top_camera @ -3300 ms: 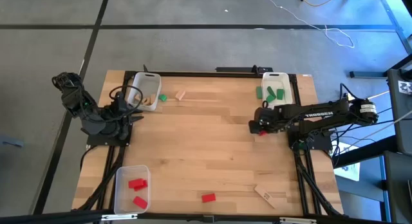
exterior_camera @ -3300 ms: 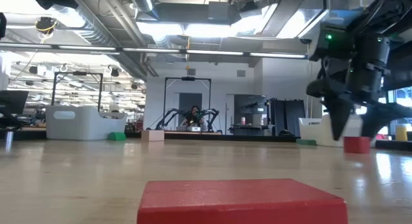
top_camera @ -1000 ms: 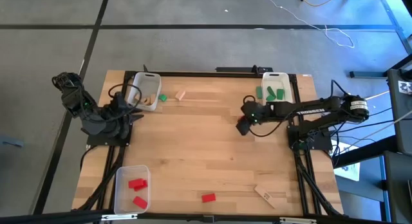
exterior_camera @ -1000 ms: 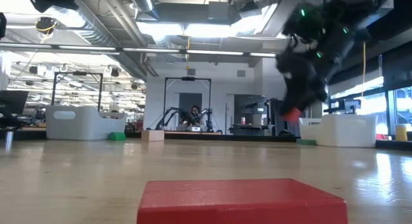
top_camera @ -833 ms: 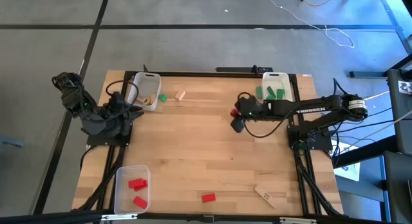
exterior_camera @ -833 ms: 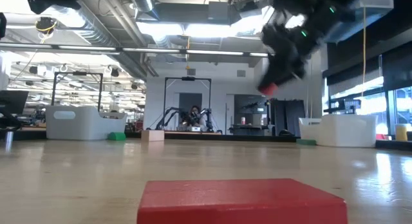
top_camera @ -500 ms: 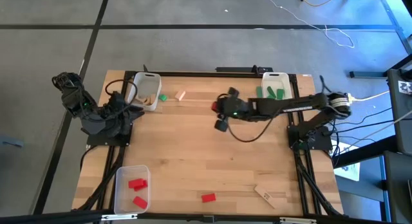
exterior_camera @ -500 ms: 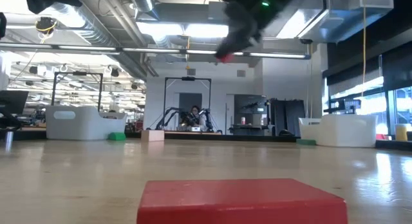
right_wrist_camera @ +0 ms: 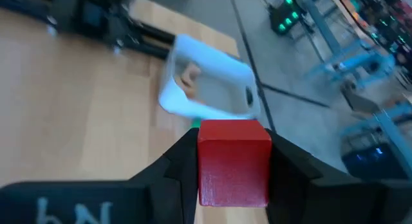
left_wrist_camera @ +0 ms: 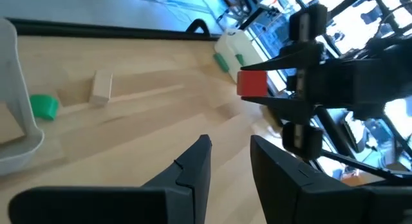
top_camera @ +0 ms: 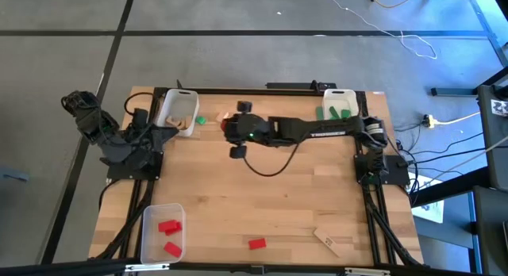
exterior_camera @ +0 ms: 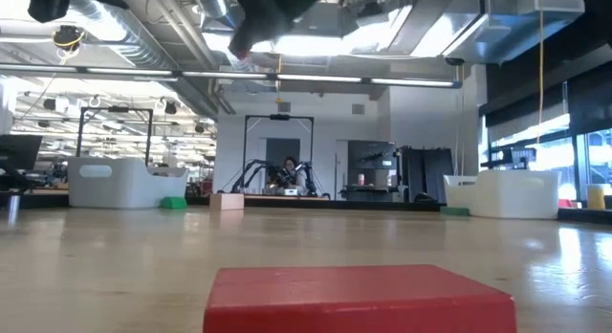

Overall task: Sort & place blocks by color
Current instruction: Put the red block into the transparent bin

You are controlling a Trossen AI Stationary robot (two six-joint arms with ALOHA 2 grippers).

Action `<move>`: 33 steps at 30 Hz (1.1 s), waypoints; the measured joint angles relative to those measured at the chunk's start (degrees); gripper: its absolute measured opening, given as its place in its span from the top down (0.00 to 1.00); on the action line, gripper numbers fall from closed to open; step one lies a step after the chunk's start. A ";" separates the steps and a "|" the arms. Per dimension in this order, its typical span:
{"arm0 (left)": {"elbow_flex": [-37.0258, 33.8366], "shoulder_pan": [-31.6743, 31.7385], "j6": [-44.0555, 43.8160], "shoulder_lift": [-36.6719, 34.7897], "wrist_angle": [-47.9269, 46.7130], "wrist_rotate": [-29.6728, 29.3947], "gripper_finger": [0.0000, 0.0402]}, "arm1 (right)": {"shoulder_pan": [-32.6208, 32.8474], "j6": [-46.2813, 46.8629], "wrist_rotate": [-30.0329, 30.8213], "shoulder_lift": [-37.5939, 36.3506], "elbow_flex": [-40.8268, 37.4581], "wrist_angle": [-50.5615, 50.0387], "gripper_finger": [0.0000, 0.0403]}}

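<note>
Two dark arms, black cables; right arm [top_camera: 317, 130] white lettering.

The right gripper [top_camera: 227, 125] has lifted the small red block [right_wrist_camera: 233, 161] off the table's right side and carried it across toward the far-left white bin [top_camera: 178, 111].

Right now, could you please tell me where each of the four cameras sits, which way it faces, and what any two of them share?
High view: overhead, straight down on the table; both arms show.
Low view: at tabletop height, looking across into the room; a red block fills the foreground.
Left wrist view: behind the left end effector, facing the right arm.
Right wrist view: behind the right end effector, facing the bin of wood blocks.
Shared: both wrist views show the held red block.
</note>
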 joint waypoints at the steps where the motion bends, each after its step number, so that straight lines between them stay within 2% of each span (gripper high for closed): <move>1: 0.01 0.48 -0.25 0.35 0.04 0.60 0.75 | 0.00 -0.12 -1.08 0.85 1.47 -0.14 0.68; 4: 0.01 1.86 -0.30 1.14 0.09 2.16 0.75 | -0.02 -0.85 -3.82 2.63 4.77 0.02 0.68; 8: 0.01 3.28 1.32 1.55 0.62 4.53 0.75 | 0.00 -2.91 -4.16 3.87 6.84 0.22 0.68; 12: 0.04 4.14 4.65 2.61 0.63 4.47 0.76 | 0.00 -2.87 -4.32 4.08 6.95 0.00 0.68; 19: 0.04 4.46 11.61 2.61 0.60 5.67 0.88 | 0.00 -2.70 -4.82 4.08 6.72 -0.48 0.68; 23: 0.04 4.48 13.51 2.55 0.91 3.58 0.89 | 0.00 -2.67 -4.88 4.08 6.70 -0.59 0.68; 28: 0.04 4.48 14.76 2.58 1.56 2.90 0.85 | -0.01 -2.63 -5.26 4.08 6.70 -0.70 0.68; 33: 0.01 4.48 13.20 2.60 1.57 5.47 0.76 | -0.02 -2.63 -5.26 4.08 6.70 -0.75 0.68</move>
